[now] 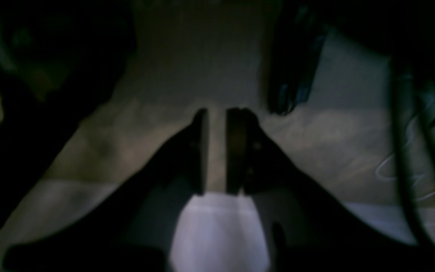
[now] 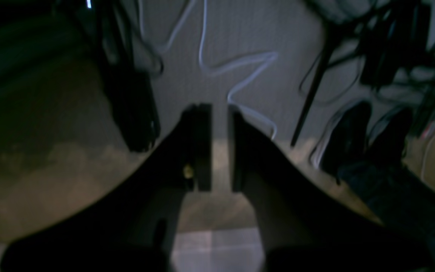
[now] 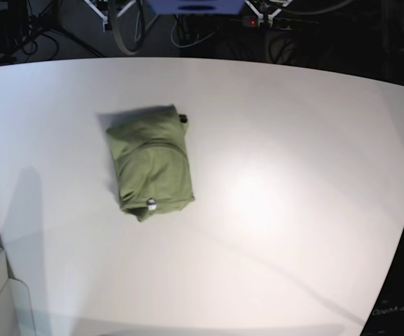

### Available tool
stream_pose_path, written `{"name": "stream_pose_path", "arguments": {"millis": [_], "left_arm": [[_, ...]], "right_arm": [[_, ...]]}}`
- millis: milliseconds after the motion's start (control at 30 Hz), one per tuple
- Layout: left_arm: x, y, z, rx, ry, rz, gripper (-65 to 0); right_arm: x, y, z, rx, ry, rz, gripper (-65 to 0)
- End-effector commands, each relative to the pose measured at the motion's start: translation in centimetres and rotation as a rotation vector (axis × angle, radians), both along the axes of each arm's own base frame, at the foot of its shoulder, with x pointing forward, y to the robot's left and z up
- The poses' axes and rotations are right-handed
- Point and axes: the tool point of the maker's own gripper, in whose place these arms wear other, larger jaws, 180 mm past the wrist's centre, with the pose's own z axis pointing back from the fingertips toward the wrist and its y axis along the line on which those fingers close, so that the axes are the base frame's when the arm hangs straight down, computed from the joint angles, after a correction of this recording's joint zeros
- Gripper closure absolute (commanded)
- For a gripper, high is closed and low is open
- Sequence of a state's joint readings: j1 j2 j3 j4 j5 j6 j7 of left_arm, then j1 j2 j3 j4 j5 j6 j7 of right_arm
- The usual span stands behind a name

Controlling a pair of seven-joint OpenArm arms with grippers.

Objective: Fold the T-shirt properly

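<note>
The olive-green T-shirt (image 3: 149, 164) lies folded into a compact bundle on the left half of the white table (image 3: 293, 175), with a small white label (image 3: 151, 204) at its near edge. Neither arm shows in the base view. In the dim left wrist view, my left gripper (image 1: 216, 113) holds its two dark fingers a narrow gap apart with nothing between them. My right gripper (image 2: 220, 107) looks the same in the right wrist view: a narrow gap, nothing held. I cannot make out the T-shirt in either wrist view.
White cables (image 2: 236, 64) snake over a grey floor beyond the right gripper, with dark stands and gear (image 2: 387, 49) to its right. A black post (image 1: 293, 71) stands near the left gripper. Equipment and wires (image 3: 194, 8) crowd the table's far edge.
</note>
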State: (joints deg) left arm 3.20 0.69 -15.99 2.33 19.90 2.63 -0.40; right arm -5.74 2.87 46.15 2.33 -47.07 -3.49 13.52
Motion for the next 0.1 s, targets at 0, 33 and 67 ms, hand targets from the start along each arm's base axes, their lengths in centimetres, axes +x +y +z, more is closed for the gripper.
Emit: {"name": "stream_pose_path", "arguments": {"millis": [0, 33, 67], "left_arm": [[2.94, 0.21, 0.0, 0.006, -0.07, 0.007, -8.2], [3.16, 0.36, 0.0, 0.008, -0.073, 0.028, -8.2], [3.12, 0.57, 0.0, 0.012, -0.072, 0.067, -8.2]], "right_arm": [[0.71, -0.37, 0.04, 0.006, -0.021, 0.004, -11.5], [0.9, -0.4, 0.02, 0.021, -0.024, 0.003, -12.5], [1.04, 0.07, -0.05, 0.047, -0.023, 0.003, -13.3]]}}
